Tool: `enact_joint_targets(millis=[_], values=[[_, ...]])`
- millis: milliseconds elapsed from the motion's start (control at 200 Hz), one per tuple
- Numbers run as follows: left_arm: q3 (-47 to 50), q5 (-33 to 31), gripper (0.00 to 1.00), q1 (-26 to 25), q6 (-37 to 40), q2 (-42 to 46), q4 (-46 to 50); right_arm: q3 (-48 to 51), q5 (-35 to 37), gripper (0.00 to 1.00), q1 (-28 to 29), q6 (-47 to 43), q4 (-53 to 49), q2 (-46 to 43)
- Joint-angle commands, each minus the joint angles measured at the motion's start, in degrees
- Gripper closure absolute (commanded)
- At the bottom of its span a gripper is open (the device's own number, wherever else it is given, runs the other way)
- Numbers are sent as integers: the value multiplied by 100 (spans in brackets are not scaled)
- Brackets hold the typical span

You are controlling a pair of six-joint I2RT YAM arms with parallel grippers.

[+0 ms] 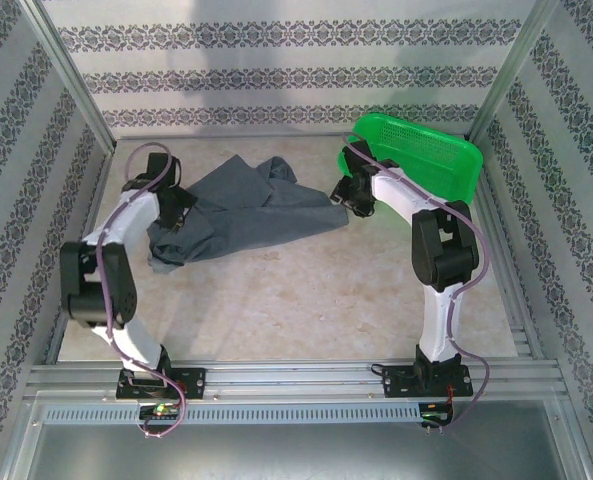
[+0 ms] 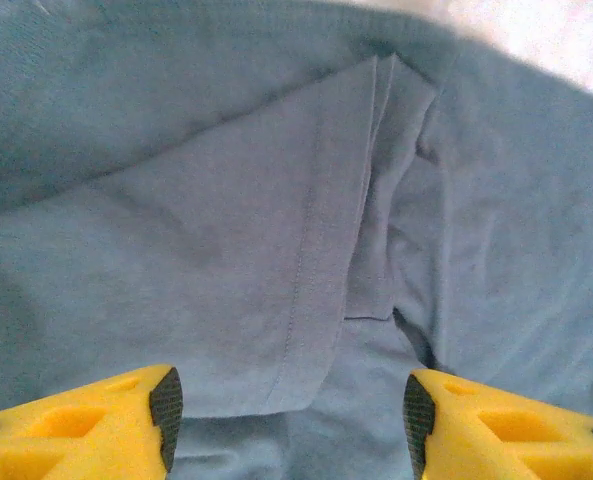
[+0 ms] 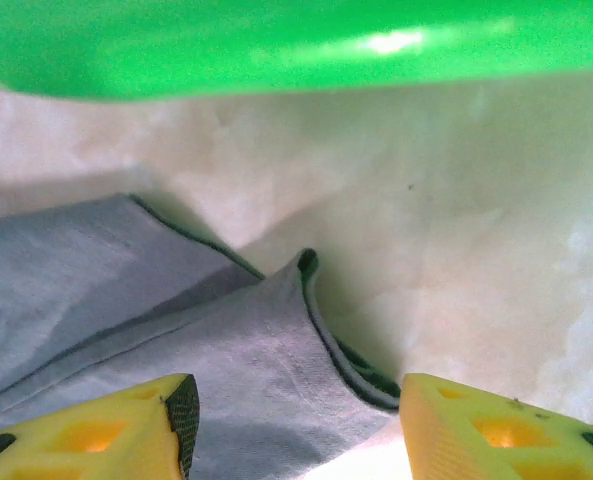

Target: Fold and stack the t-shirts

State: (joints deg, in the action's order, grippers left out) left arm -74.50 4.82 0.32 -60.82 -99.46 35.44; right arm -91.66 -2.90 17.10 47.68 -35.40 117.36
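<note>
A crumpled slate-grey t-shirt (image 1: 246, 215) lies on the table between the two arms. My left gripper (image 1: 179, 212) hovers over the shirt's left part, open, its yellow fingers (image 2: 126, 420) straddling a hemmed fold of cloth (image 2: 306, 300). My right gripper (image 1: 354, 196) stands open at the shirt's right end. In the right wrist view a hemmed corner of the t-shirt (image 3: 276, 360) lies between and just ahead of the open fingers (image 3: 476, 430), with nothing pinched.
A green plastic basket (image 1: 416, 155) leans tilted at the back right, right behind the right gripper; its rim (image 3: 276, 45) looms across the top of the right wrist view. Bare beige tabletop (image 1: 296, 300) spreads in front of the shirt. Patterned walls enclose the table.
</note>
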Motion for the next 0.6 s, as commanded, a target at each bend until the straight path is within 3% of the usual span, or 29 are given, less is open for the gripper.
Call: enact_joint_targets(millis=[0,180,390,485,595], values=[[-511,131,37,-190,373,-610,742,-176,60,43,48,-163,-242,19],[-1327,-397,36,-562,966,-1481,1339,-300,56,43,13,-355,-426,113],[-1331,-881,46,-770,1385,-1831,1655,-507,26,42,-24,-317,-571,389],[-1229,-987,60,-771,1513,-1823,1582,-623,82,42,-18,-220,-622,529],[-1111,-1098,87,-773,1608,-1591,1535,-647,122,42,-57,82,-555,654]])
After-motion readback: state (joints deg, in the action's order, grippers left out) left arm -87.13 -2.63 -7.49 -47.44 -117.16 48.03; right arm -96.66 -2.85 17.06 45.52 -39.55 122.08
